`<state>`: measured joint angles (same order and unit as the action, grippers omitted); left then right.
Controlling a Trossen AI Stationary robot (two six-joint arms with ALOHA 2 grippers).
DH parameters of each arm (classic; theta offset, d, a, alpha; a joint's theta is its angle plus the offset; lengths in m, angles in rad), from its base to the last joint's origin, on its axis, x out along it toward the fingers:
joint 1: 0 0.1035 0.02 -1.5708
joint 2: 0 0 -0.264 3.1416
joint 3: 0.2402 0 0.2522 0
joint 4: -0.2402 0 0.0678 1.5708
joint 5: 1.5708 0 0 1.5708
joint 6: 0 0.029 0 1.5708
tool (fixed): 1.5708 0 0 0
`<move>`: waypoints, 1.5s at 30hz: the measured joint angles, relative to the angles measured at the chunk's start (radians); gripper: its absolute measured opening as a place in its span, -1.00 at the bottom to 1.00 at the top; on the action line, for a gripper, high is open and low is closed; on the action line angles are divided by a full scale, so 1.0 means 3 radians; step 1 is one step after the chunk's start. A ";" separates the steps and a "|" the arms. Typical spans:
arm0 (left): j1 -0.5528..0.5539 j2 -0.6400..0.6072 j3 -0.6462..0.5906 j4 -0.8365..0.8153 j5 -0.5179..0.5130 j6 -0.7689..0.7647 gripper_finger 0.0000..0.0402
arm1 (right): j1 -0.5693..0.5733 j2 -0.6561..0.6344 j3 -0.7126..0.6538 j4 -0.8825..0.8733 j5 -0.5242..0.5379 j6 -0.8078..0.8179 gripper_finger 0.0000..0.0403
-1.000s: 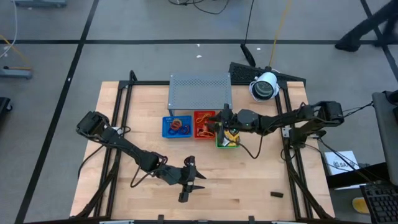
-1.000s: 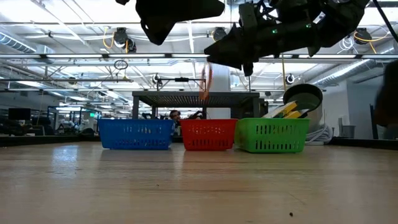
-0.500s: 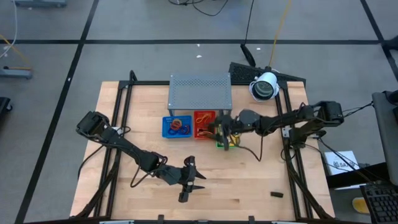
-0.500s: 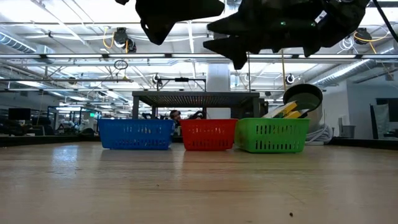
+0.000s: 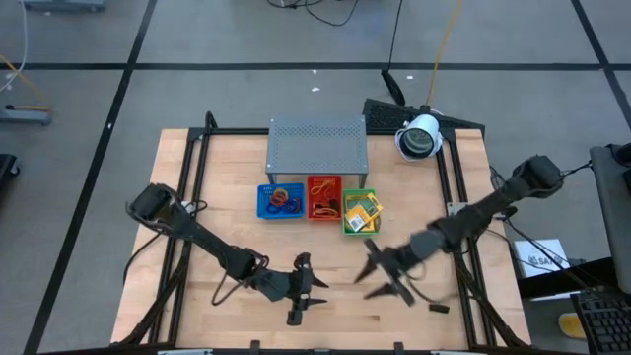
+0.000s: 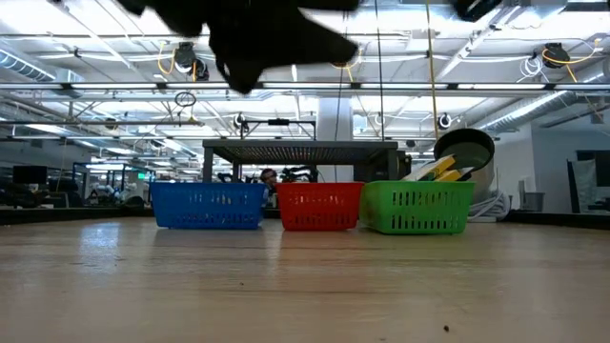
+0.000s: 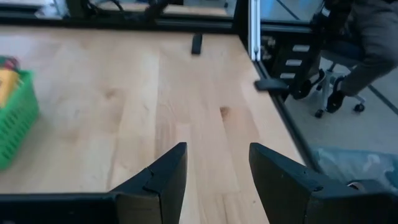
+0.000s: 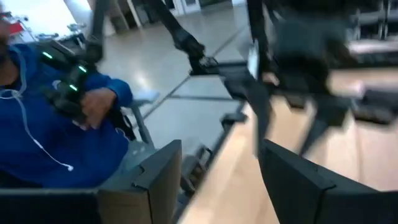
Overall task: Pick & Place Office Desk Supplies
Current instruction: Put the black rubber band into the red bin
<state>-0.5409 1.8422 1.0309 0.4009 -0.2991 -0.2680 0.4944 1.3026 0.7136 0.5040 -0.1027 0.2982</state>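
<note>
Yellow-and-green packets (image 5: 361, 209) in green tray (image 5: 346, 228), right claw (image 5: 383, 276) apart, open

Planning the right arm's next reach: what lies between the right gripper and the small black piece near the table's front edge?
Only bare wood, per the high view, between right gripper and black piece.

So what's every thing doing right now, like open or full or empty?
left gripper: open, holding nothing.
right gripper: open, holding nothing.
blue tray: rings and bands inside.
red tray: bands inside.
green tray: yellow-and-green packets inside.
small black piece: lying loose on the table.
grey shelf: nothing on top.
</note>
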 joint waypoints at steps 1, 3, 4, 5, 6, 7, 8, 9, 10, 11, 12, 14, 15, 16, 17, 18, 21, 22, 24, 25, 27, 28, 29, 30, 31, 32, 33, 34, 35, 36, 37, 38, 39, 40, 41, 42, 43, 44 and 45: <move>0.0000 0.0073 0.0000 0.0058 0.0002 0.0002 -0.09 | 0.0143 -0.0052 0.0000 -0.0004 0.0153 -0.0022 0.00; -0.0001 0.0201 0.0000 0.0151 0.0004 0.0022 -0.10 | 0.0442 -0.0163 0.0004 -0.0105 0.0451 -0.0054 0.00; 0.0001 0.0262 0.0000 0.0187 0.0005 0.0041 -0.10 | 0.0588 -0.0210 0.0005 -0.0211 0.0632 -0.0050 0.00; 0.0007 0.0314 0.0001 0.0212 0.0011 0.0055 -0.09 | 0.0748 -0.0256 0.0005 -0.0351 0.0831 0.0019 0.00; 0.0012 0.0359 0.0000 0.0229 0.0022 0.0077 -0.09 | 0.0894 -0.0296 0.0005 -0.0508 0.1050 0.0134 0.00; 0.0023 0.0400 0.0000 0.0233 0.0033 0.0086 -0.10 | 0.1026 -0.0343 0.0005 -0.0690 0.1240 0.0307 0.00; 0.0029 0.0426 0.0000 0.0237 0.0034 0.0101 -0.09 | 0.1162 -0.0389 0.0005 -0.0875 0.1412 0.0535 0.00; 0.0038 0.0442 0.0000 0.0243 0.0035 0.0103 -0.09 | 0.1286 -0.0429 0.0005 -0.1071 0.1547 0.0824 0.00; 0.0049 0.0448 0.0000 0.0248 0.0035 0.0103 -0.09 | 0.1402 -0.0459 0.0005 -0.1270 0.1631 0.1140 0.00; 0.0058 0.0449 0.0000 0.0251 0.0035 0.0102 -0.09 | 0.1508 -0.0478 0.0005 -0.1451 0.1653 0.1454 0.00; 0.0066 0.0449 0.0000 0.0254 0.0036 0.0100 -0.09 | 0.1605 -0.0492 0.0005 -0.1634 0.1647 0.1795 0.00; 0.0087 0.0449 0.0000 0.0264 0.0036 0.0102 -0.09 | 0.1778 -0.0505 0.0005 -0.1951 0.1630 0.2513 0.00; 0.0091 0.0449 0.0000 0.0281 0.0036 0.0111 -0.09 | 0.1859 -0.0510 0.0005 -0.2104 0.1619 0.2858 0.00; 0.0101 0.0449 0.0000 0.0308 0.0036 0.0132 -0.09 | 0.1926 -0.0510 0.0005 -0.2248 0.1568 0.3176 0.00; 0.0105 0.0449 0.0000 0.0348 0.0037 0.0160 -0.09 | 0.1980 -0.0509 0.0005 -0.2367 0.1513 0.3487 0.00; 0.0113 0.0449 0.0000 0.0382 0.0038 0.0185 -0.09 | 0.2028 -0.0509 0.0005 -0.2477 0.1442 0.3761 0.00; 0.0134 0.0449 0.0000 0.0448 0.0043 0.0213 -0.10 | 0.2122 -0.0509 0.0005 -0.2745 0.1249 0.4413 0.00; 0.0144 0.0449 0.0000 0.0471 0.0043 0.0214 -0.10 | 0.2135 -0.0509 0.0005 -0.2828 0.1176 0.4576 0.00; 0.0158 0.0449 0.0000 0.0527 0.0044 0.0214 -0.10 | 0.2143 -0.0495 0.0005 -0.2963 0.1024 0.4838 0.00; 0.0165 0.0449 0.0001 0.0539 0.0044 0.0214 -0.10 | 0.2141 -0.0480 0.0005 -0.3024 0.0963 0.4936 0.00; 0.0187 0.0449 0.0001 0.0530 0.0045 0.0214 -0.09 | 0.2130 -0.0438 0.0004 -0.3119 0.0861 0.5040 0.00; 0.0198 0.0449 0.0001 0.0524 0.0045 0.0214 -0.10 | 0.2127 -0.0414 0.0004 -0.3151 0.0844 0.5075 0.00; 0.0209 0.0449 0.0001 0.0523 0.0044 0.0214 -0.09 | 0.2126 -0.0384 0.0004 -0.3163 0.0837 0.5079 0.00; 0.0220 0.0449 0.0001 0.0525 0.0045 0.0214 -0.09 | 0.2126 -0.0353 0.0004 -0.3165 0.0806 0.5083 0.00; 0.0228 0.0449 0.0001 0.0527 0.0044 0.0214 -0.09 | 0.2125 -0.0318 0.0004 -0.3164 0.0765 0.5098 0.00; 0.0236 0.0449 0.0000 0.0526 0.0044 0.0214 -0.10 | 0.2126 -0.0277 0.0004 -0.3164 0.0738 0.5143 0.00; 0.0237 0.0449 0.0000 0.0524 0.0044 0.0214 -0.09 | 0.2125 -0.0229 0.0004 -0.3169 0.0669 0.5198 0.00; 0.0238 0.0449 0.0000 0.0523 0.0043 0.0214 -0.09 | 0.2124 -0.0183 0.0004 -0.3175 0.0576 0.5261 0.00; 0.0238 0.0449 0.0001 0.0523 0.0044 0.0223 -0.09 | 0.2124 -0.0133 0.0003 -0.3177 0.0479 0.5318 0.00; 0.0237 0.0449 0.0001 0.0526 0.0044 0.0244 -0.09 | 0.2124 -0.0083 0.0003 -0.3174 0.0364 0.5350 0.00; 0.0237 0.0449 0.0001 0.0526 0.0044 0.0261 -0.09 | 0.2124 -0.0038 0.0003 -0.3176 0.0309 0.5356 0.00; 0.0236 0.0449 0.0001 0.0523 0.0045 0.0277 -0.09 | 0.2122 0.0004 0.0003 -0.3180 0.0246 0.5368 0.00; 0.0236 0.0449 0.0001 0.0525 0.0045 0.0278 -0.10 | 0.2118 0.0042 0.0003 -0.3183 0.0216 0.5370 0.00; 0.0237 0.0449 0.0001 0.0524 0.0045 0.0277 -0.09 | 0.2118 0.0075 0.0003 -0.3165 0.0216 0.5373 0.00; 0.0237 0.0449 0.0001 0.0527 0.0044 0.0273 -0.09 | 0.2119 0.0095 0.0003 -0.3136 0.0217 0.5353 0.00; 0.0237 0.0449 0.0001 0.0526 0.0044 0.0268 -0.09 | 0.2120 0.0105 0.0004 -0.3121 0.0218 0.5341 0.00; 0.0237 0.0449 0.0001 0.0525 0.0044 0.0266 -0.09 | 0.2121 0.0110 0.0004 -0.3113 0.0214 0.5325 0.00; 0.0237 0.0449 0.0001 0.0526 0.0044 0.0263 -0.09 | 0.2121 0.0116 0.0004 -0.3107 0.0211 0.5327 0.00; 0.0237 0.0449 0.0001 0.0524 0.0044 0.0262 -0.09 | 0.2121 0.0119 0.0004 -0.3102 0.0197 0.5332 0.00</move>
<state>-0.4698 1.9770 1.0313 0.5581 -0.2859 -0.1894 1.1306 1.3384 0.7147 -0.4267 -0.0435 1.8979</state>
